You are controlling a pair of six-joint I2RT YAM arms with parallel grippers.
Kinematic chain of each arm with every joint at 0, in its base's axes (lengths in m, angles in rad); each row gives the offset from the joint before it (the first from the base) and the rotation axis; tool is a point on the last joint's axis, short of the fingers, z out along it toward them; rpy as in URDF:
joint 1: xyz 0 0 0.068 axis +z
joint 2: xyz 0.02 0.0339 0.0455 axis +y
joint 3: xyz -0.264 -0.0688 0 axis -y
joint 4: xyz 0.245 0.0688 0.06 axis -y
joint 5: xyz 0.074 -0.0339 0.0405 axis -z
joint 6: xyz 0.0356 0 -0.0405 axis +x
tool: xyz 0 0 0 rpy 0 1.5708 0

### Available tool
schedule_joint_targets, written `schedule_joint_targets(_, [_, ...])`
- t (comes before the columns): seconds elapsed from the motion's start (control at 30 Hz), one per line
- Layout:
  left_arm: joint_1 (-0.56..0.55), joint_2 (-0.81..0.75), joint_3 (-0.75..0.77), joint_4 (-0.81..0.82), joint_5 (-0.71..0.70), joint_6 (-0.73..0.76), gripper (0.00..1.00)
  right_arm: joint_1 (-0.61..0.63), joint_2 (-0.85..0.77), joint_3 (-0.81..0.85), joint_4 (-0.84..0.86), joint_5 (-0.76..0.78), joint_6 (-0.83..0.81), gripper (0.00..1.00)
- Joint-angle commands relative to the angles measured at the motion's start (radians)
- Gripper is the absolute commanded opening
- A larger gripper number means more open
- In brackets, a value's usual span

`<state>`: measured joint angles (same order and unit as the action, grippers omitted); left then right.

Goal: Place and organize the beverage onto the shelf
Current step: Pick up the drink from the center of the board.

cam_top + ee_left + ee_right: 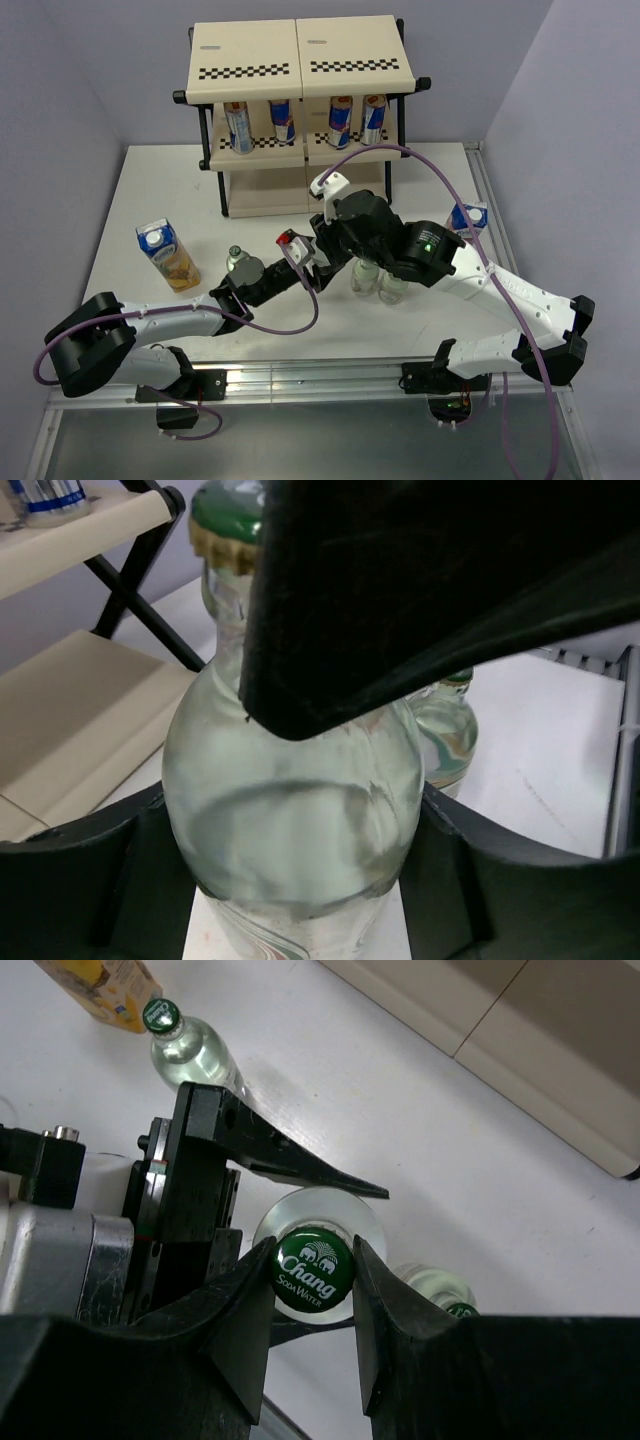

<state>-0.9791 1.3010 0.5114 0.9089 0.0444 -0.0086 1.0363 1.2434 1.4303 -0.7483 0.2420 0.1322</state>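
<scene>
The white table (130, 190) is occupied at its far edge by the shelf (300, 60). On the shelf's middle tier four cans (282, 120) are set upright in a row.

The left arm (170, 320) and the right arm (500, 285) are both reached in to one spot in front of the shelf's lowest tier, near its middle.

A yellow carton (165, 255) is seen standing well in front of the shelf and off its left end. A second carton (468, 218), blue and white on top, is seen off the shelf's right end, partly hidden by the right arm.

A clear bottle (290, 780) is held upright in front of the shelf. Its long axis is vertical, and its green cap (312, 1272) is pointed straight up at the right wrist camera. The right tool (314, 1250) is clenched at the top of this bottle, with one finger on each side of the cap. The left tool (295, 810) is set lower down around the wide body, a jaw close against the glass on each side. Whether it is pressing on the glass cannot be told, nor whether the base is resting on the table.

A lone bottle (237, 262) is stood upright in front of the shelf's left half, beside the yellow carton. A pair of bottles (365, 280) is stood together under the right arm, in front of the shelf's right half.
</scene>
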Motion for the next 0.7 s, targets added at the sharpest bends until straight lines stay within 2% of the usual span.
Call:
schedule_joint_targets(0.0, [0.008,0.009,0.053,0.05,-0.009,-0.011,0.35,0.011,-0.03,0.045,0.145,-0.003,0.009,0.0])
schedule_joint_targets(0.03, [0.01,0.011,0.05,0.05,-0.008,-0.014,0.23,0.011,-0.035,0.042,0.151,0.002,0.009,0.0])
schedule_joint_targets(0.07, [0.01,0.015,0.05,0.053,-0.017,-0.019,0.09,0.011,-0.035,0.039,0.155,0.008,0.007,0.05])
schedule_joint_targets(0.1, [0.01,0.018,0.052,0.053,-0.037,-0.027,0.0,0.011,-0.039,0.032,0.159,0.01,0.009,0.11])
schedule_joint_targets(0.13, [0.01,0.029,0.058,0.054,-0.041,-0.03,0.0,0.011,-0.044,0.024,0.171,0.023,0.01,0.2])
schedule_joint_targets(0.17, [0.01,0.035,0.062,0.061,-0.072,-0.033,0.0,0.011,-0.048,0.016,0.179,0.028,0.014,0.43])
schedule_joint_targets(0.23, [0.01,0.063,0.065,0.112,-0.147,-0.034,0.0,0.01,-0.064,0.002,0.185,0.078,0.026,0.58])
schedule_joint_targets(0.27, [0.01,0.072,0.067,0.134,-0.173,-0.033,0.0,0.011,-0.068,0.002,0.173,0.115,0.035,0.69])
schedule_joint_targets(0.33, [0.01,0.115,0.082,0.169,-0.26,-0.008,0.0,0.01,-0.09,-0.007,0.162,0.217,0.047,0.74])
schedule_joint_targets(0.43, [0.022,0.176,0.117,0.228,-0.319,0.036,0.0,-0.008,-0.13,-0.024,0.115,0.311,0.081,0.9])
schedule_joint_targets(0.63, [0.057,0.282,0.203,0.315,-0.366,0.018,0.0,-0.103,-0.265,-0.102,0.095,0.332,0.118,0.94])
schedule_joint_targets(0.67, [0.059,0.3,0.217,0.327,-0.392,-0.023,0.0,-0.114,-0.283,-0.113,0.096,0.332,0.118,0.94])
